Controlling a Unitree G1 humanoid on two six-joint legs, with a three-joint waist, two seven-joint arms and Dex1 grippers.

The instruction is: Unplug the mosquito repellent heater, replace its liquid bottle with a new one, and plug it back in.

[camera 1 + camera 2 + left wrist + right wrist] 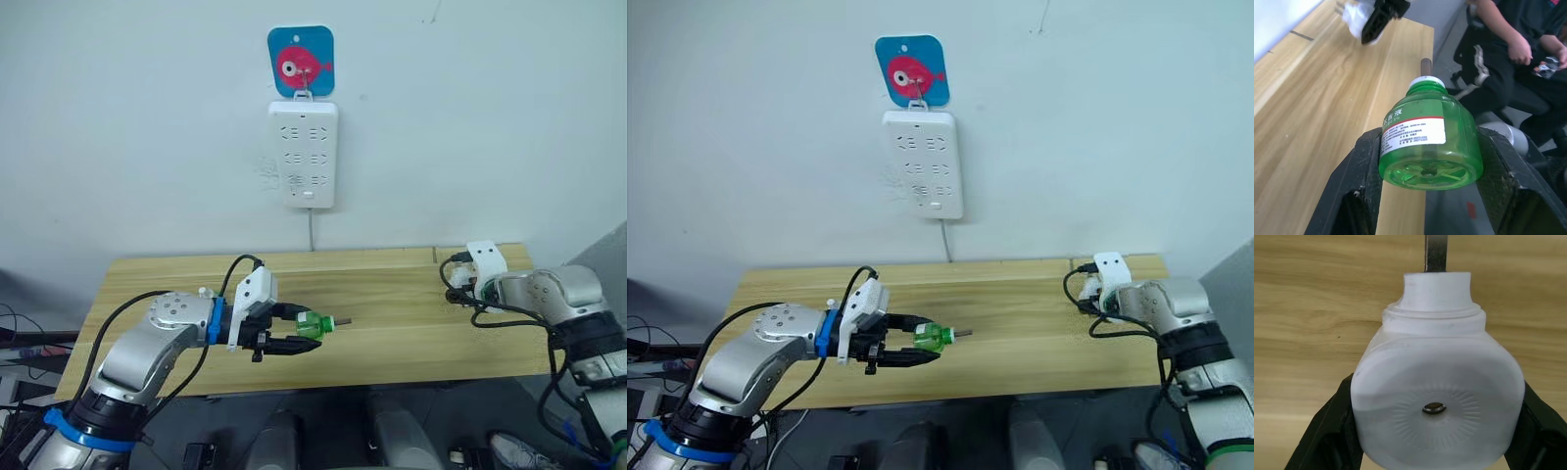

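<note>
Pale wall behind a wooden table [392, 323] carries a white power strip [304, 154], hung under a blue fish hook [301, 60]. Below the strip and to its left, the left gripper [290, 328] is clamped on a green liquid bottle [1427, 139], wick pointing right, over the table. Far right of the strip, at the table's end, the right gripper [1435, 431] squeezes the mosquito repellent heater [1437, 396]; one metal prong seems visible.

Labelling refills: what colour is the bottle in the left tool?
Translucent green bottle, white label with a red stripe; left wrist view shows it best.
</note>
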